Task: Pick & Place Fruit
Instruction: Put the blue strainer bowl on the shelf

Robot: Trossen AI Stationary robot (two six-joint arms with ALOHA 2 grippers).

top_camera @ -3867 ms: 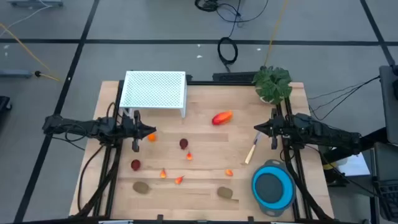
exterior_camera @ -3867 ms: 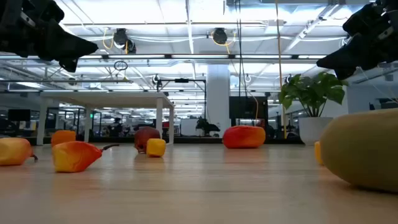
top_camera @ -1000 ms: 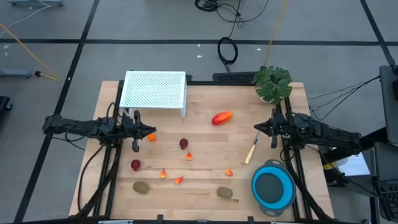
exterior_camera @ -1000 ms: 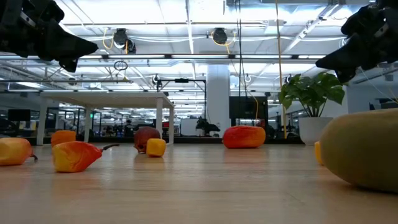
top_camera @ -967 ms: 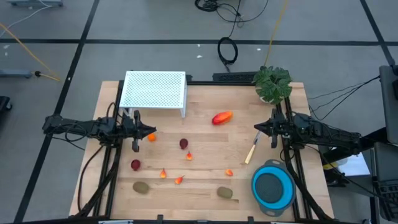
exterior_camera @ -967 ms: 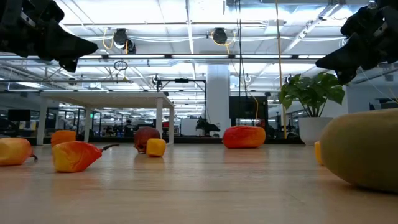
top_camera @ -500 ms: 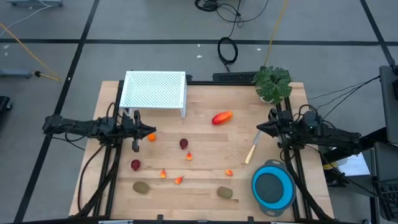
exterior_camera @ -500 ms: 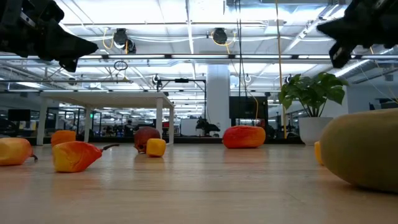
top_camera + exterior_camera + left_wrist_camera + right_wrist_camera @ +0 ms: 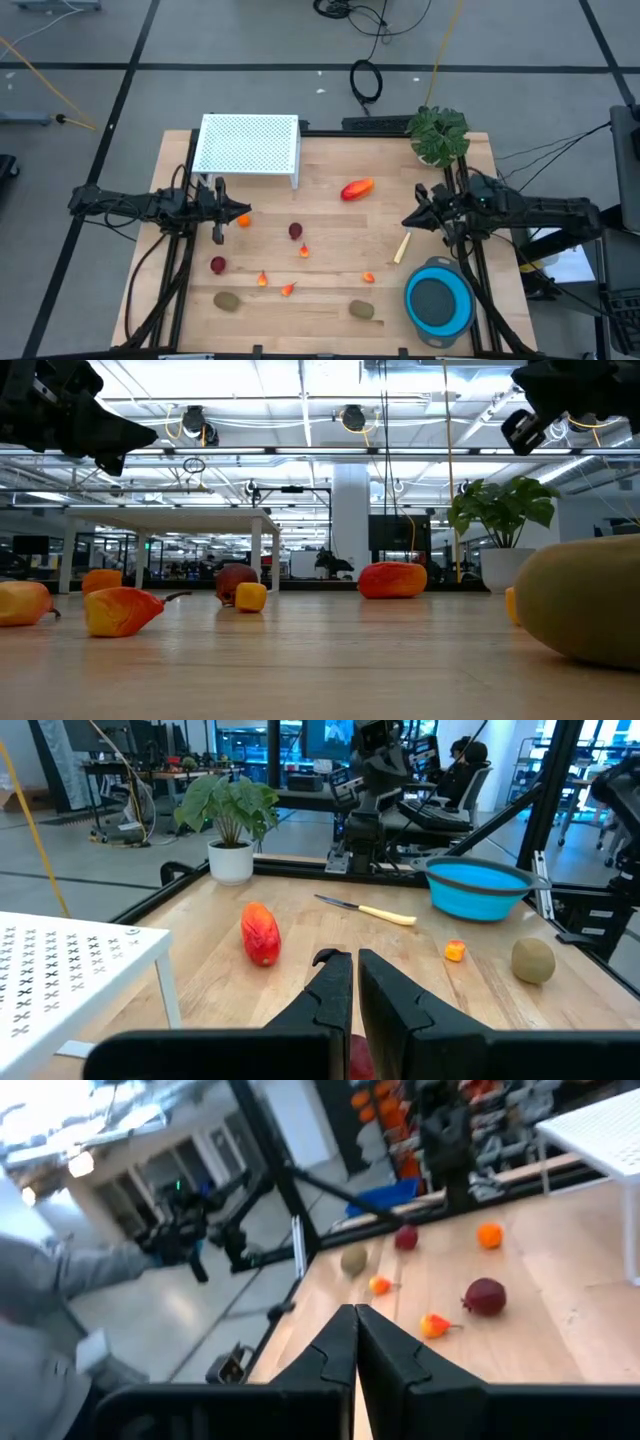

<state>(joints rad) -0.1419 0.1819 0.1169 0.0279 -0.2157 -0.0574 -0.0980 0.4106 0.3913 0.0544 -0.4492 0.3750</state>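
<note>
Looking down from overhead, I see the left gripper (image 9: 219, 210) at the table's (image 9: 330, 225) left edge, fingers pressed together on nothing, just beside the small orange ball (image 9: 243, 221). The right gripper (image 9: 408, 222) hangs near the right edge over the pale yellow utensil (image 9: 402, 249), fingers shut and empty. The red-orange oval fruit (image 9: 356, 189) lies mid-table toward the far side, well apart from both grippers. Two dark red balls (image 9: 296, 231), small orange-red bits (image 9: 262, 279) and two kiwis (image 9: 227, 300) are scattered along the near half, and a blue bowl (image 9: 438, 303) sits at the near right corner.

At table height, both arms hang high above the fruit, touching none.

Through the left wrist camera, its fingers (image 9: 335, 990) stand almost touching; the oval fruit (image 9: 260, 932), utensil (image 9: 367, 910) and bowl (image 9: 477, 885) lie ahead.

Through the right wrist camera, its fingers (image 9: 340, 1345) meet, with a dark red ball (image 9: 485, 1296) beyond.
</note>
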